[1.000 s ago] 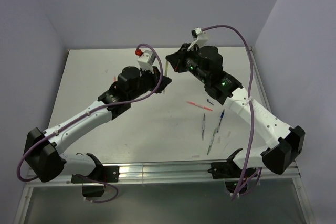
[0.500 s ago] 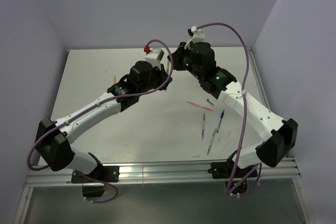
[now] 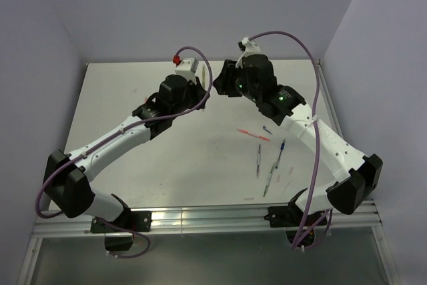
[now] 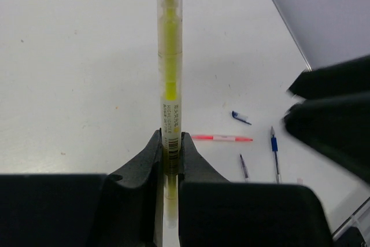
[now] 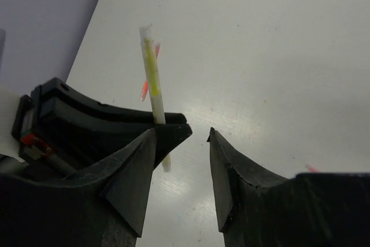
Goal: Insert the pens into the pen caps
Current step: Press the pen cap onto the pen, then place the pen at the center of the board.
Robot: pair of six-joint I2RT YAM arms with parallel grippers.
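**Top external.** My left gripper (image 3: 202, 93) and right gripper (image 3: 223, 79) face each other over the far middle of the table (image 3: 133, 158), both arms stretched forward and angled inward. A yellow pen (image 3: 201, 76) stands up between them. The red-pink pen (image 3: 253, 133), blue pen (image 3: 281, 153) and grey pen (image 3: 259, 159) lie loose on the right.

**Left wrist.** My left gripper (image 4: 170, 137) is clamped on the yellow pen (image 4: 170, 73) low on its barrel, over the printed label. The long remainder projects straight out. Its far end is pale and translucent (whether that is a seated cap, I cannot tell). A dark blue cap (image 4: 241, 118) lies on the table beyond.

**Right wrist.** My right gripper (image 5: 182, 134) is empty, its jaws standing well apart just beside the pen (image 5: 151, 79).

**Handling, in my judgement.** The pen is light, stiff and smooth-walled, so it is liable to slip or swivel. A grip low on the barrel leaves the tip free but gives it leverage. The caps are tiny and should be pinched mid-body and pushed on in line.
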